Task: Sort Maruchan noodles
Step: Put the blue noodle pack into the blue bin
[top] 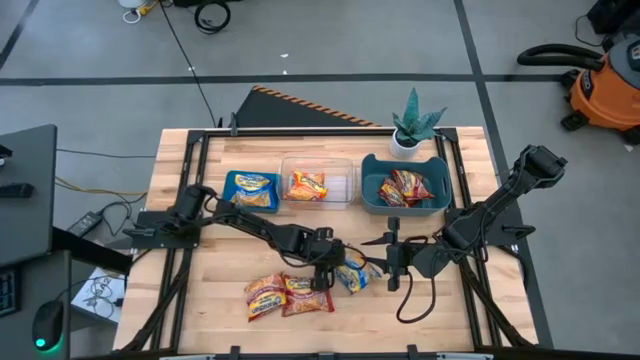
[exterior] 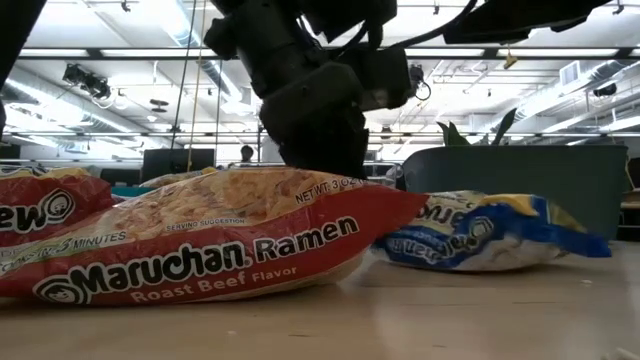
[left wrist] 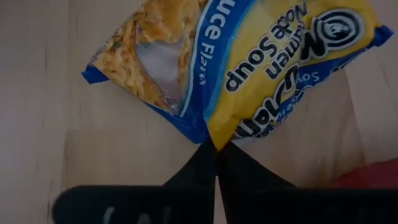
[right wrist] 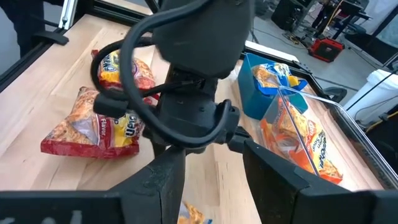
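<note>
A blue-and-yellow noodle packet [top: 355,273] [left wrist: 261,68] [exterior: 490,235] lies near the table's middle. My left gripper [top: 325,265] [left wrist: 216,149] is at its left edge, shut on it. My right gripper [top: 395,265] [right wrist: 217,186] hovers open just right of that packet and touches nothing. A red roast-beef packet [exterior: 200,250] [top: 306,296] and an orange-red one [top: 264,295] lie flat toward the near edge. More packets sit in the blue bin [top: 250,190], the clear bin [top: 318,186] and the teal bin [top: 403,192]. My left gripper pinches the blue-and-yellow packet's crinkled edge [left wrist: 208,132] between its two fingertips, about midway along that side. The fingers slant down at it from the table's left. The wrapper puckers at the pinch. The packet's far part [exterior: 480,262] looks to rest on the table.
The three bins stand in a row along the far side, with a potted plant [top: 415,125] behind the teal one. The right arm's cable loops on the wood [top: 415,300]. Bare tabletop lies between the bins and the loose packets.
</note>
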